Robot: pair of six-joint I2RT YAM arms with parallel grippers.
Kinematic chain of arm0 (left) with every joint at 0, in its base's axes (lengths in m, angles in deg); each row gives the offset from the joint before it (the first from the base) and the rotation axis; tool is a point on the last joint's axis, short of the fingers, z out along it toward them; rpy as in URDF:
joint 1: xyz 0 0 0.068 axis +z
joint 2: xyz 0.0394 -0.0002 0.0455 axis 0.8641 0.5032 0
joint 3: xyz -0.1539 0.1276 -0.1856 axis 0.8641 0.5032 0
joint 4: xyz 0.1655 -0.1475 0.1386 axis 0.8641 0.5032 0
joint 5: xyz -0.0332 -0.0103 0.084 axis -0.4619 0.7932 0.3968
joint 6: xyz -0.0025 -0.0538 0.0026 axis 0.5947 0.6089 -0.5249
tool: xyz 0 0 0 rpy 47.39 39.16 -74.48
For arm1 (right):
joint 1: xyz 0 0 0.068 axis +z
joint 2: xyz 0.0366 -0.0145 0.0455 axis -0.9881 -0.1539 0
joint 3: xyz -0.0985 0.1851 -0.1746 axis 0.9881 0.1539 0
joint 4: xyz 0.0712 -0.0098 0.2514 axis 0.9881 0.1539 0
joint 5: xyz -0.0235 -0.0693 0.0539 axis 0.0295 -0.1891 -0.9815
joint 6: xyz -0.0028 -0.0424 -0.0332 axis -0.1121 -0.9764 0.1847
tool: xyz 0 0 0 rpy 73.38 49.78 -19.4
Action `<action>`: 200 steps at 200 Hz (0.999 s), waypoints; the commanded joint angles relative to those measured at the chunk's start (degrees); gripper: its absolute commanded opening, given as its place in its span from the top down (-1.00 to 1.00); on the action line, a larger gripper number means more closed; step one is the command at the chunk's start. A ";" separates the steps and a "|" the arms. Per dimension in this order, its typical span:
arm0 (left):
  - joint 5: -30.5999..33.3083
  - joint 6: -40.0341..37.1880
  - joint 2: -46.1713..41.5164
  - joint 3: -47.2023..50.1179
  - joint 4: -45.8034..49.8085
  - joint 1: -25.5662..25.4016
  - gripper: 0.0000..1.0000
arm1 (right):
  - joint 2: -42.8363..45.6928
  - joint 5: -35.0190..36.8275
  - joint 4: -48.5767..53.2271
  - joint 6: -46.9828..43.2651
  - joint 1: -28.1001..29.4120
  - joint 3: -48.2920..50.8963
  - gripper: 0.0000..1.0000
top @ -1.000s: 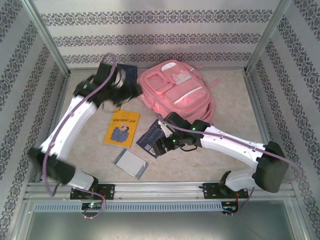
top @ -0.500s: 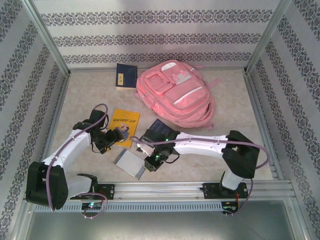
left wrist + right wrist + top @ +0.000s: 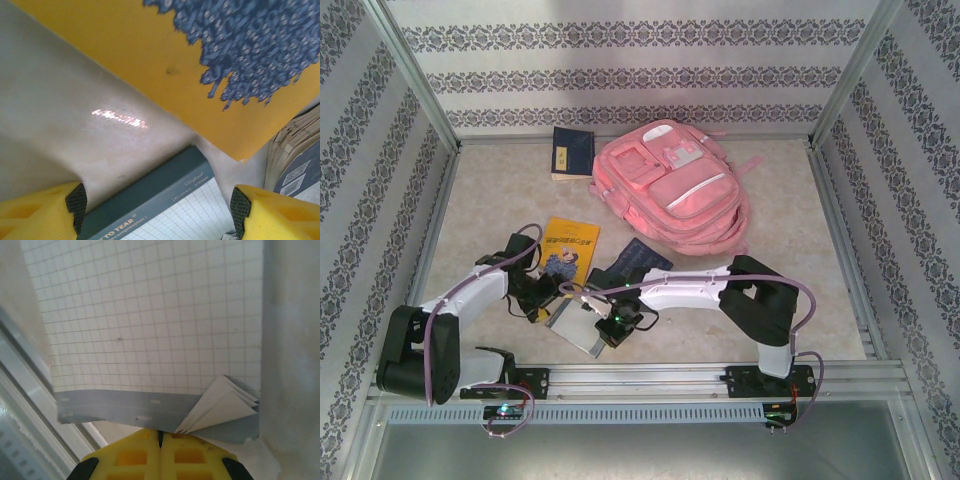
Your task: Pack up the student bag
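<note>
The student bag [image 3: 672, 186], a large pink backpack, lies flat at the back of the table. A grid-paper notepad [image 3: 576, 327] with a grey-green binding strip lies near the front edge. My left gripper [image 3: 548, 303] hangs open over the pad's left end. In the left wrist view the notepad [image 3: 170, 207] lies between the yellow fingers [image 3: 37, 215] of that gripper [image 3: 157, 207]. My right gripper [image 3: 606, 330] is shut. Its tips [image 3: 160, 437] touch the edge of the notepad [image 3: 150, 315], beside a fanned-up page corner [image 3: 222, 407].
A yellow book [image 3: 568, 250] lies just behind the pad, and a dark blue booklet [image 3: 636, 260] to its right. Another dark blue book [image 3: 573, 152] rests at the back, left of the bag. The aluminium front rail [image 3: 640, 375] runs close under both grippers.
The left arm swung from the back, near the blue book, down to the notepad. The right arm moved left from the blue booklet to the pad, and its jaws went from open to shut.
</note>
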 commanded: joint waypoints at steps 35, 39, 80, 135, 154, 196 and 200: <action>-4.76 1.95 0.39 4.00 -3.80 0.65 -0.53 | -1.20 1.98 -0.06 4.02 -5.36 -2.71 1.00; -5.28 2.42 0.21 4.26 -4.21 0.65 -0.53 | -1.32 1.97 0.02 4.06 -5.75 -2.91 1.00; -8.34 6.36 -4.77 7.06 -5.02 0.56 -0.51 | -0.76 1.64 1.52 6.49 -10.06 -3.71 1.00; -10.38 8.96 -10.68 10.23 -2.97 0.22 -0.48 | 7.32 -17.68 -5.54 12.59 -12.97 5.50 0.41; -10.73 9.58 -11.86 11.65 -3.01 0.04 -0.47 | 7.17 -19.20 -5.62 13.35 -12.91 6.74 0.10; -11.34 10.11 -12.62 12.60 -3.51 -0.45 -0.46 | 5.03 -14.03 -3.48 12.80 -12.98 7.04 -0.08; -11.47 10.19 -12.57 12.60 -3.66 -0.49 -0.46 | 4.55 -13.96 -3.69 12.97 -12.99 6.90 -0.08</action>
